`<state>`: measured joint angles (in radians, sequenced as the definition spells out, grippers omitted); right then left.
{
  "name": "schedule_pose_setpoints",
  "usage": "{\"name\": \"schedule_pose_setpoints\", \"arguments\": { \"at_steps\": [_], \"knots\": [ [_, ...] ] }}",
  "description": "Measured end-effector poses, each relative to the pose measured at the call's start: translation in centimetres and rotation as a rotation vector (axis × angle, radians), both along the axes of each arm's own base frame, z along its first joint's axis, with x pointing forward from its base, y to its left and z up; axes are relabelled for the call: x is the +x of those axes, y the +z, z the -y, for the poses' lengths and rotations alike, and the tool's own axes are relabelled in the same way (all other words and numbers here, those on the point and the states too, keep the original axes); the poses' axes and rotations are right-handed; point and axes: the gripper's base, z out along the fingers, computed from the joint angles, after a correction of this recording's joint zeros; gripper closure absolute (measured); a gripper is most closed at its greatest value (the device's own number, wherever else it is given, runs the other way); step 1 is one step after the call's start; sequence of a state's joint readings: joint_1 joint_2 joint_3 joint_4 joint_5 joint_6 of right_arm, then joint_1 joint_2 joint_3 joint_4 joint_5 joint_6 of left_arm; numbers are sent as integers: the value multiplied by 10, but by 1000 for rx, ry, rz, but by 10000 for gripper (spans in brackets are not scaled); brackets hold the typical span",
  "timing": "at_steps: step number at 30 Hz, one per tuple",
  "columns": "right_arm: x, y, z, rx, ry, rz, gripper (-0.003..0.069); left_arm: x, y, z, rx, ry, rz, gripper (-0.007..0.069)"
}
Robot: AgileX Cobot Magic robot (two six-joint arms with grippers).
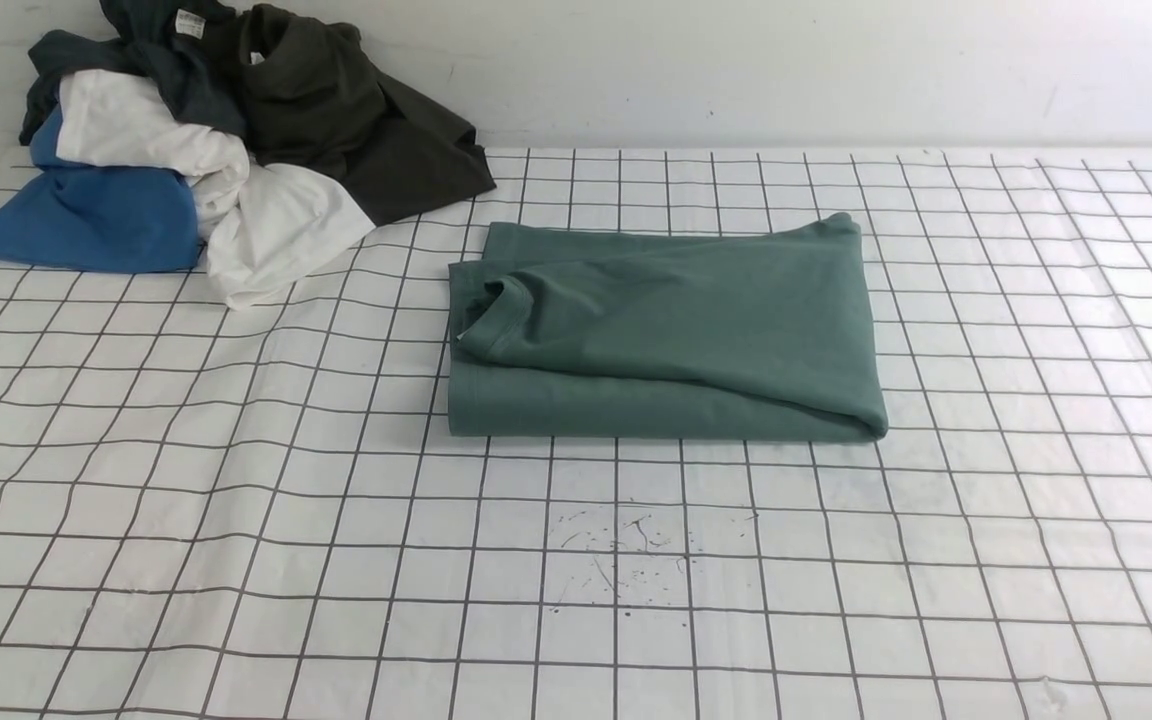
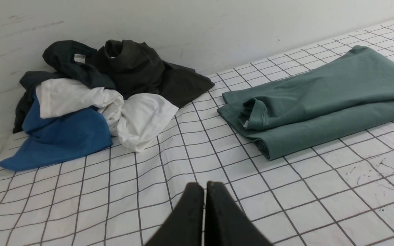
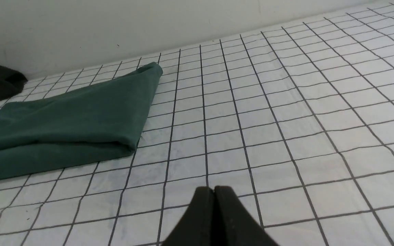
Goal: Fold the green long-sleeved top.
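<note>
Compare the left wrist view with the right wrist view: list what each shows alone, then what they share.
Left wrist only: the blue garment, white garment, the left tool, shut, and the green top's collar.
Right wrist only: the right tool, shut.
Both: the folded green long-sleeved top, the dark garment, the gridded table cover, the wall.

Muted teal-green cotton long-sleeved top point(image 1: 666, 330) is folded, so sleeves, cuffs and chest logo are hidden inside. Right wrist view crops its collar end at the frame edge. Crumpled dark olive-black garment point(image 1: 356, 130) runs off the top of the front view; the small white label point(image 1: 190, 22) on the pile's dark grey piece is unreadable. Front view shows neither arm.
</note>
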<state>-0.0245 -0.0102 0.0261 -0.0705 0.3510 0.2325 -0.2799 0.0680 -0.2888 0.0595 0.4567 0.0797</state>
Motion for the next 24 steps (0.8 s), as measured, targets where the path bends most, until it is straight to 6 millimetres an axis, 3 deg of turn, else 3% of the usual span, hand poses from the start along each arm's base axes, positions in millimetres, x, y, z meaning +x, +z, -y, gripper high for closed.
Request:
{"name": "schedule_pose_setpoints", "arguments": {
  "at_steps": [7,24],
  "knots": [
    [0,0,0,-221,41,-11,669,0,0,0,0,0,0,631],
    [0,0,0,-240,45,-11,669,0,0,0,0,0,0,631]
  ]
}}
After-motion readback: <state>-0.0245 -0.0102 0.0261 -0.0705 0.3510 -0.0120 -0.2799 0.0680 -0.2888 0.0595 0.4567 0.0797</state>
